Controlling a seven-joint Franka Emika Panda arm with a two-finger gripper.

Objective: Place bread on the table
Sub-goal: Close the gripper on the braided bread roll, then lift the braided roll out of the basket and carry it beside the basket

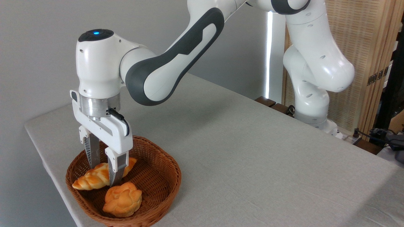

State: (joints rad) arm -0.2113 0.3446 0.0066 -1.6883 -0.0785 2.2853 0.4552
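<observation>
The bread (87, 182), a long braided golden loaf, lies tilted inside a brown wicker basket (172, 167) at the front left of the table (252, 151). My gripper (104, 175) reaches straight down into the basket, open. One finger stands behind the loaf and the other in front of it, around its middle. The front finger (116, 170) hides part of the loaf. I cannot tell if the pads touch it.
A small round knotted bun (123, 199) lies in the basket just in front of the loaf. The basket sits near the table's front-left edge. The arm's base (312, 113) stands at the far right edge, with cables beyond it.
</observation>
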